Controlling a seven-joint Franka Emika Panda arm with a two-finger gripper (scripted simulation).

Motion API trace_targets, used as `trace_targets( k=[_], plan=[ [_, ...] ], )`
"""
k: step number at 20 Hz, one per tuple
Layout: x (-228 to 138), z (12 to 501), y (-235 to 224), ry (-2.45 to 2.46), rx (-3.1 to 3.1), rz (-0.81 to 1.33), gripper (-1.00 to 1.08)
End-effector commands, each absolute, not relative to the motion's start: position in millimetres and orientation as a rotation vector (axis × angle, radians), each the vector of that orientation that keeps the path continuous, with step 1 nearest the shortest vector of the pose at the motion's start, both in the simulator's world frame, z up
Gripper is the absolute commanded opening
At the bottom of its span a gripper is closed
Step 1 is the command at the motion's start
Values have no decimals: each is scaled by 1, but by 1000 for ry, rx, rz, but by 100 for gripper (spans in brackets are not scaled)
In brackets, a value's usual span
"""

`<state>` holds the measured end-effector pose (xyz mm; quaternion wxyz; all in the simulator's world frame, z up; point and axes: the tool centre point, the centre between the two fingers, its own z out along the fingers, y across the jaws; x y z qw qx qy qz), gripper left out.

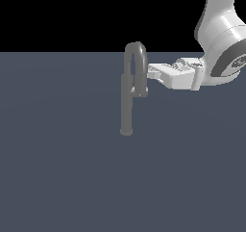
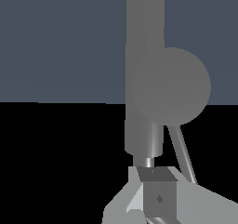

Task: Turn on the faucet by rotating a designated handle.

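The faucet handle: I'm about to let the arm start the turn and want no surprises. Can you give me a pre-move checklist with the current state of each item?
1. Faucet standing upright on the floor: ok.
2. Gripper at the height of the spout's short leg, coming from the exterior view's right: ok.
3. Gripper tips reaching the spout's short leg in the exterior view: ok.
4. Handle picked out as a separate part: ok, its round hub and thin rod show apart from the upright leg in the wrist view.
5. Jaws open or shut, and on which part: cannot tell; the wrist view shows grey faucet parts close ahead but not the grip.
6. Floor around the post free of other objects: ok.
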<state>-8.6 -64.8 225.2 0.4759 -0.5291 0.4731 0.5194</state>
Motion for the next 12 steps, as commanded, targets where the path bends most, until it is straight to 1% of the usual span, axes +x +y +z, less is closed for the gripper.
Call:
trace_targets(
  k=[1, 2, 3, 12],
  plan=[
    [-22, 225, -66, 1157, -1288, 1287, -100],
    [-22, 225, -66, 1157, -1288, 1287, -100],
    [-14, 229, -65, 1151, -1297, 1268, -100],
    [-48, 213, -69, 1156, -1288, 1286, -100]
  ],
)
